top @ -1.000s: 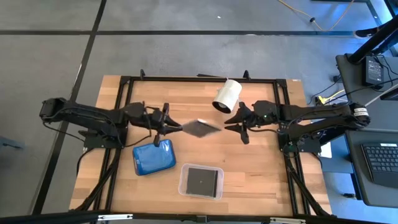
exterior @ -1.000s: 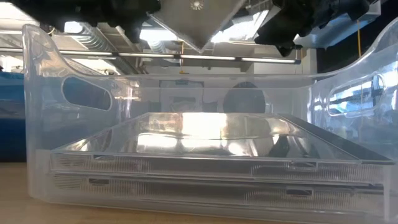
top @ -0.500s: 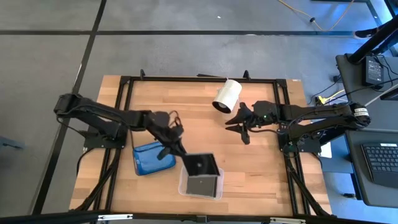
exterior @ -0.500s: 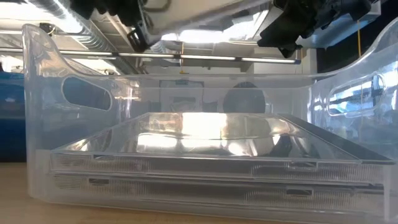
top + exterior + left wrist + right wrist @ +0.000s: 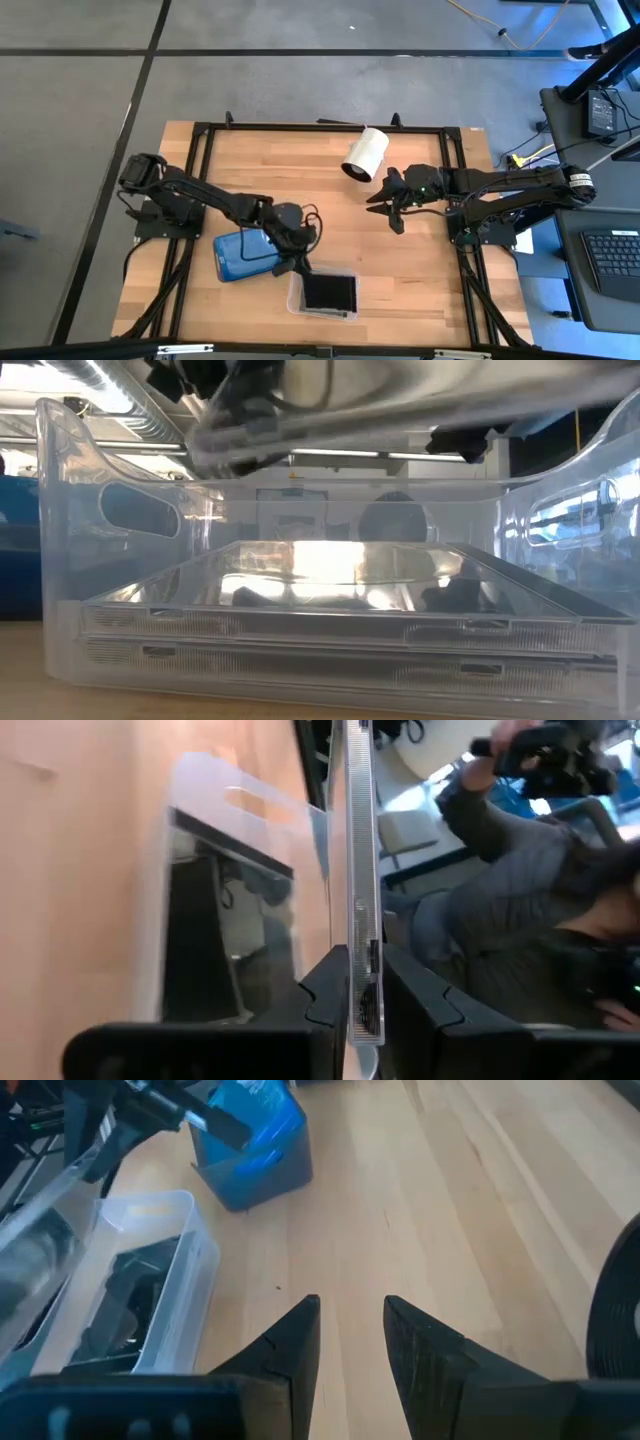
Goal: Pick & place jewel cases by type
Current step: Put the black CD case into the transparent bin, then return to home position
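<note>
My left gripper (image 5: 300, 262) hangs over the far-left corner of the clear tray (image 5: 296, 300), shut on a dark grey jewel case (image 5: 328, 290). That case shows edge-on in the left wrist view (image 5: 360, 840) and as a blurred slab above the tray in the low view (image 5: 440, 410). More dark cases (image 5: 320, 620) lie stacked flat inside the tray. A blue tray (image 5: 245, 255) holds blue cases. My right gripper (image 5: 385, 206) waits open above the table's right half, its fingers apart (image 5: 350, 1330). My left gripper pinches the jewel case between its two fingers (image 5: 325, 985) by one edge (image 5: 362, 935), coming from the table's left. The case reaches out ahead of the fingers over the clear tray, lifted clear of the stack inside and close to level.
A white cylinder (image 5: 365, 153) lies near the table's far edge, close to my right gripper. Bare wood (image 5: 420, 270) stretches right of the clear tray. A person in a grey sleeve (image 5: 520, 830) shows beyond the table.
My left gripper has carried the jewel case from the table's middle toward the near edge and down, and it now hangs over the clear tray. The case has turned from slanted to nearly level.
</note>
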{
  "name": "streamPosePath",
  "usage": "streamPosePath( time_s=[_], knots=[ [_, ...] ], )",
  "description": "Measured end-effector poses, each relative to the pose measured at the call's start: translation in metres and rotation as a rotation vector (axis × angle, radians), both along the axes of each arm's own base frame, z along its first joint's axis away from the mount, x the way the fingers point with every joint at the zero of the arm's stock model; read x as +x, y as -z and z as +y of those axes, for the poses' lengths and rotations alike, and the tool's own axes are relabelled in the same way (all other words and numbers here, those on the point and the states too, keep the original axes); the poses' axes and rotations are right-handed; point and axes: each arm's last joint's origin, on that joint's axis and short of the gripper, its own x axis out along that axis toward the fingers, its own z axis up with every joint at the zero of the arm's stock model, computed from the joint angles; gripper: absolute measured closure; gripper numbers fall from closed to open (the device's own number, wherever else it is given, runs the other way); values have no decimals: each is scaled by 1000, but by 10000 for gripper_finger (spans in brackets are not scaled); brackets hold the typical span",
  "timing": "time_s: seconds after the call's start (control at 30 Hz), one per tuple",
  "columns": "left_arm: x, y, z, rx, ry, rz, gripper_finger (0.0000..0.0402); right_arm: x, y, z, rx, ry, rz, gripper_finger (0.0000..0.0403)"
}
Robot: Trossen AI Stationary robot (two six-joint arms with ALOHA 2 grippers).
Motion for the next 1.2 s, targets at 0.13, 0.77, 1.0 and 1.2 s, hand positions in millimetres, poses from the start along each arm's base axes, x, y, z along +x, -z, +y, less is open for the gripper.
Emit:
streamPosePath(
  time_s=[0.13, 0.77, 1.0, 1.2],
  knots=[
    [4, 7, -3, -2, 18, 48, 356, -1, 1, 0, 0, 0, 18, 286],
    [6, 20, -2, 35, 8, 101, 333, -2, 4, 0, -18, -14, 46, 286],
    [4, 11, 19, 5, 56, 64, 335, -2, 3, -1, -36, 7, 32, 286],
    [-23, -27, 58, 218, -36, -54, 332, -13, -1, 0, -85, 45, 21, 286]
  ],
)
